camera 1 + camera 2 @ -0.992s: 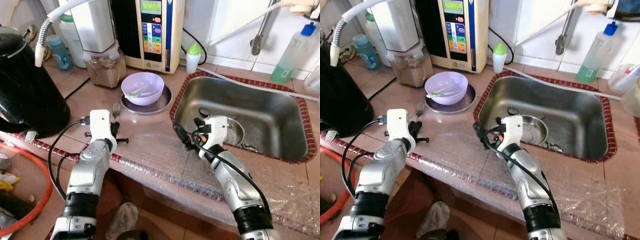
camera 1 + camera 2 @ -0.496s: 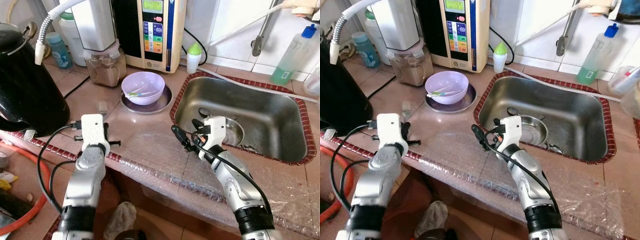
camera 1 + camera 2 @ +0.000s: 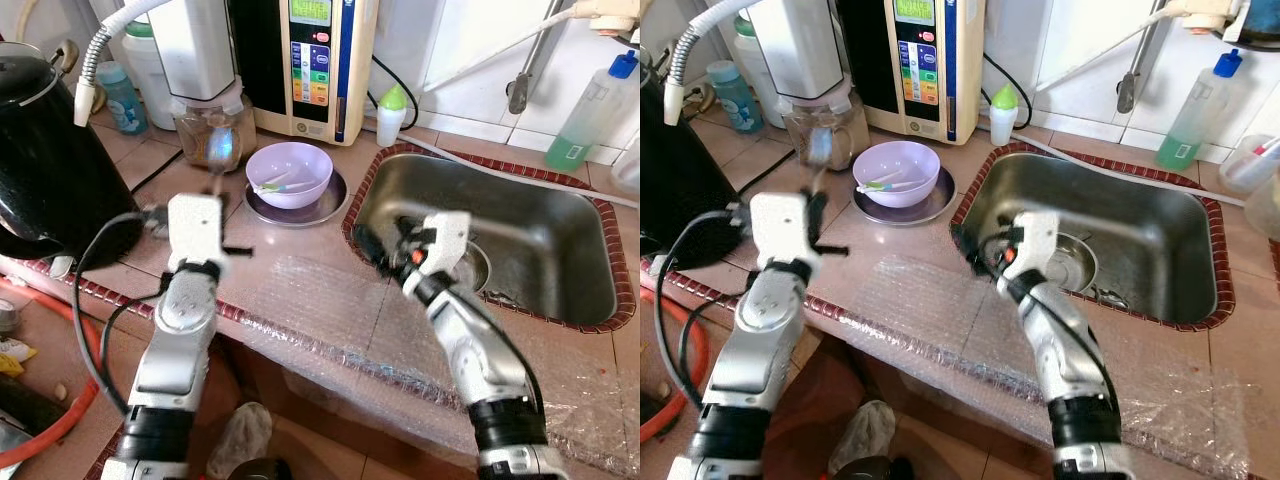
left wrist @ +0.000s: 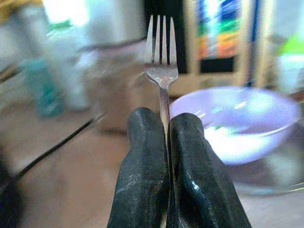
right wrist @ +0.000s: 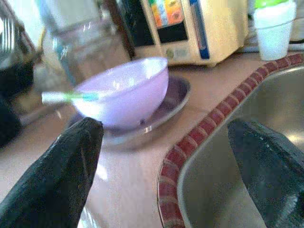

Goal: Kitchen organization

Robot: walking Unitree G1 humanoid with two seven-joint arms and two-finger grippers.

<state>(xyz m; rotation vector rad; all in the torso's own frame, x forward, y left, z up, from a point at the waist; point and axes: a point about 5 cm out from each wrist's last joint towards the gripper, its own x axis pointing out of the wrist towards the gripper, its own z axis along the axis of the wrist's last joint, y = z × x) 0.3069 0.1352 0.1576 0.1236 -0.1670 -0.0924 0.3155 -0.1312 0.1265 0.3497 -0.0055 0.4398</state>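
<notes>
Left gripper (image 4: pixel 166 142) now holds the fork (image 4: pixel 161 52) up off the counter: fingers pinched tight on the thin metal handle, tines pointing up and away toward the clear jar. Half a second ago the same arm was low at the counter edge with the fork near the tiles; now it is raised, and the head views are blurred by the motion. Pick looks done; carrying is the step in hand, probably toward the bowl or the sink (image 3: pixel 560 250), though the destination cannot be told.

Right gripper (image 5: pixel 166 156) has shifted a little toward the bowl and sits at the near rim of the sink, fingers spread wide with nothing between them.

Materials:
- Fork: plain steel, four tines, slim flat handle. It could twist in the pinch.
- Bowl: smooth lilac plastic, round, sitting on a shallow dark metal plate (image 3: pixel 325 205), with a green-and-white utensil (image 5: pixel 71 96) lying across its inside.
- Sink: brushed stainless steel, rounded corners, edged with small red tiles (image 5: pixel 190 142).
- Counter (image 3: pixel 300 250): glossy pinkish tile, its front covered in crinkly bubble wrap (image 3: pixel 330 300).
- At the back: a black kettle (image 3: pixel 50 170), a cream water unit (image 3: pixel 320 60) and a clear jar (image 3: pixel 210 135).
</notes>
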